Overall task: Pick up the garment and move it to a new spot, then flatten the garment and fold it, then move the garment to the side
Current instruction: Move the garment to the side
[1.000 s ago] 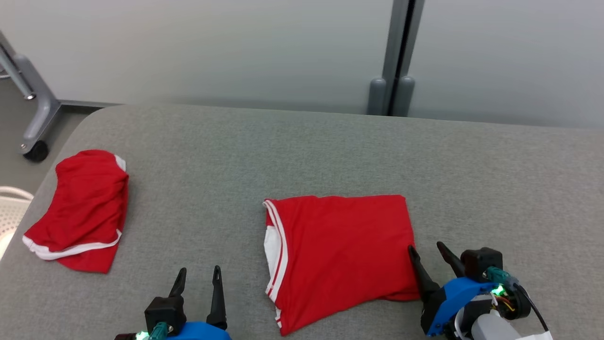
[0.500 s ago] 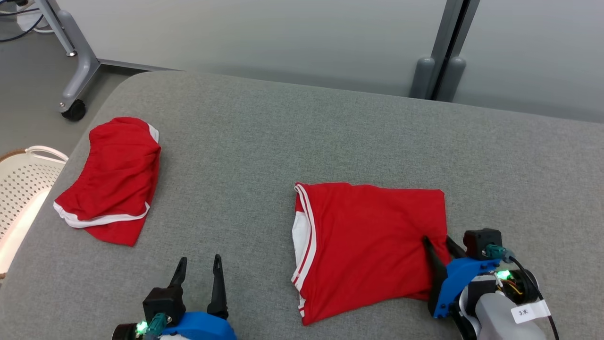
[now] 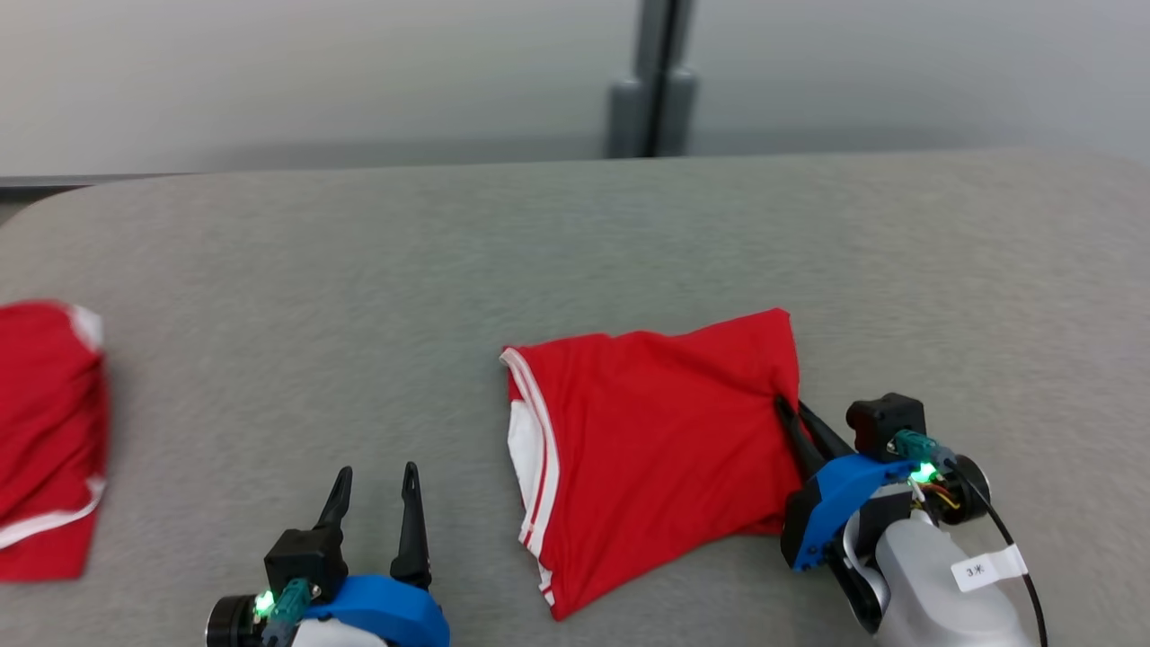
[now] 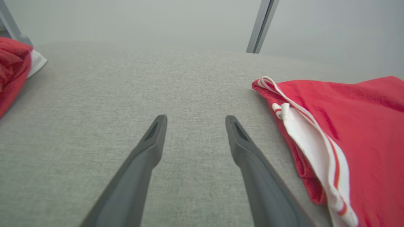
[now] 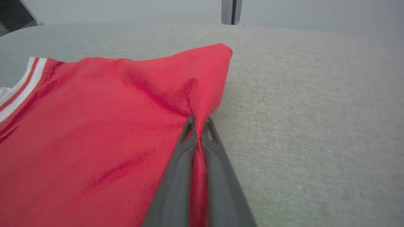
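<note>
The garment is soft red cloth, matt and fine-knit, with a white-and-red striped trim along one edge. The table is covered in grey woven fabric, matt and slightly coarse. The left gripper and the right gripper have dark fingers of smooth, matt plastic on blue plastic housings with a faint sheen. A white paper label sticks to the pale, smooth forearm. The second red garment looks like the same cloth. The grey post behind looks like smooth painted metal.
</note>
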You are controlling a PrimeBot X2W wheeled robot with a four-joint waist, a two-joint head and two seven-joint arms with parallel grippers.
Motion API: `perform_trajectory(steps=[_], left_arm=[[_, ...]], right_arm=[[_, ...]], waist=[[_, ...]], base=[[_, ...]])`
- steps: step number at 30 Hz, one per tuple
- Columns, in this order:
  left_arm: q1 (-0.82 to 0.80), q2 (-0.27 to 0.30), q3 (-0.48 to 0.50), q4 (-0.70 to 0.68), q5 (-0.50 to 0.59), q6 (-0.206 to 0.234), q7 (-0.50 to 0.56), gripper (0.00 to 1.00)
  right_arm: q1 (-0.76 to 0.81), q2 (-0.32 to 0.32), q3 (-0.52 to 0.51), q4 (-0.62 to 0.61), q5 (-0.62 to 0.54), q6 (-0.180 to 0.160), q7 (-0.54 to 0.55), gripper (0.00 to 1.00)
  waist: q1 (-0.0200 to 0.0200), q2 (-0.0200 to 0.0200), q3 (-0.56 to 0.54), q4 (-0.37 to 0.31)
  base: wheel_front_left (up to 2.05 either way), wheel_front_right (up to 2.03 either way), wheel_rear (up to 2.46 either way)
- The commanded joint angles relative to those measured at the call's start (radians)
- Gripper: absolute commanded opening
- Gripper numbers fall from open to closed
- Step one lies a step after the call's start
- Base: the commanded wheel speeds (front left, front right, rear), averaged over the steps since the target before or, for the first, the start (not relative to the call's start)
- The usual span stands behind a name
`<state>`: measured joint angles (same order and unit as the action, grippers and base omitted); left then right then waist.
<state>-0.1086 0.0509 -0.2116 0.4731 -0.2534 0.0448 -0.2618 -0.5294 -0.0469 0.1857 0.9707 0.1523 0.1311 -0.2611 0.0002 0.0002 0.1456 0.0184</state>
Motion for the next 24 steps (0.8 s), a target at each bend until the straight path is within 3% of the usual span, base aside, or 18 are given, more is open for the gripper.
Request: perform_trajectory(steps=[1, 14, 24], left_arm=[[-0.012, -0.001, -0.001, -0.003, 0.004, 0.003, -0.005, 1.00], [-0.070, -0.001, -0.014, 0.002, 0.015, -0.014, -0.005, 1.00], [-0.114, 0.000, -0.013, 0.010, 0.045, -0.032, -0.005, 1.00]], right_arm=[[0.008, -0.007, 0.007, -0.017, 0.005, 0.000, -0.005, 0.00], [0.024, -0.006, 0.084, -0.154, 0.109, 0.000, -0.006, 0.00], [0.028, -0.006, 0.054, -0.204, 0.129, 0.000, -0.006, 0.00]], waist=[[-0.0002, -0.0002, -0.043, -0.076], [-0.0002, -0.0002, 0.035, -0.409], [-0.0002, -0.0002, 0.106, -0.481]], base=[[0.00, 0.00, 0.00], [0.00, 0.00, 0.00], [0.00, 0.00, 0.00]])
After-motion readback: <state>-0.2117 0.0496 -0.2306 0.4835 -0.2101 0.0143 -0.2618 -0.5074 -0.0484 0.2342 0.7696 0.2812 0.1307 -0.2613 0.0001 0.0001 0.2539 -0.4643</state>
